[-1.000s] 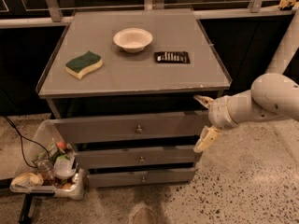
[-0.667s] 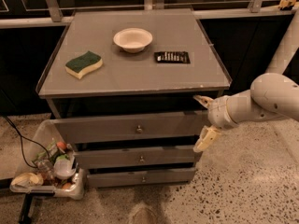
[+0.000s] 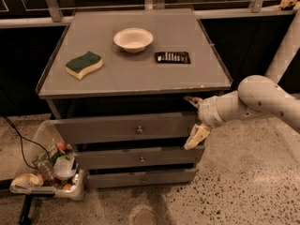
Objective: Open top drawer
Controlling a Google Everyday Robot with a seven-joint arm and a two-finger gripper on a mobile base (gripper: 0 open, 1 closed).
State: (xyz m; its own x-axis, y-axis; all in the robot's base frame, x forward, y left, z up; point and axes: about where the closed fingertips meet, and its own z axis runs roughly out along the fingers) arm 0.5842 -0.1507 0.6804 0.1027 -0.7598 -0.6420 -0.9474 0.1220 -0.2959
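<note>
The top drawer (image 3: 117, 128) is the tallest grey front under the cabinet top, with a small round metal knob (image 3: 139, 130) at its centre. Its front stands out a little from the cabinet. My gripper (image 3: 193, 121) is at the drawer's right end, to the right of the knob and apart from it. It is open: one cream finger (image 3: 191, 100) points up-left near the tabletop edge, and the other finger (image 3: 196, 138) hangs down beside the drawer's right corner. Nothing is held between them.
Two slimmer drawers (image 3: 140, 159) sit below. On the cabinet top (image 3: 197, 76) are a green and yellow sponge (image 3: 83, 63), a white bowl (image 3: 133, 39) and a black packet (image 3: 172, 56). A plastic bin of clutter (image 3: 49, 168) stands at the lower left on the speckled floor.
</note>
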